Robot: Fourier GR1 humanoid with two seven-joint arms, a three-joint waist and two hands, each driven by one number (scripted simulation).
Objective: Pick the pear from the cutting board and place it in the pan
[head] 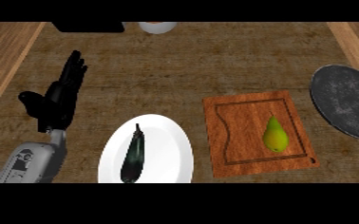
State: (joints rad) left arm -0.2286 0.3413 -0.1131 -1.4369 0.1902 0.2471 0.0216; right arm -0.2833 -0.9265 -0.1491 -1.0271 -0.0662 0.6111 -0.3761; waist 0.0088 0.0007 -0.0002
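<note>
Pear (275, 135) sits on the cutting board (238, 137), pan (338, 97) just right of it. Left hand (60, 97) rests at the left, fingers straight and together. Eggplant (133, 154) lies on the white plate (168, 142).

The pan (339, 99) runs off the right edge; plate (168, 137) cut off below.

One pear (275, 134), one cutting board (231, 123), one pan (340, 99), one plate (165, 137), one eggplant (133, 154), one robot hand (56, 99).

Light was dim and even, counter (182, 61) looked dark brown, white plate (175, 144) was the brightest spot beside it, no glare, shadows soft and faint
</note>
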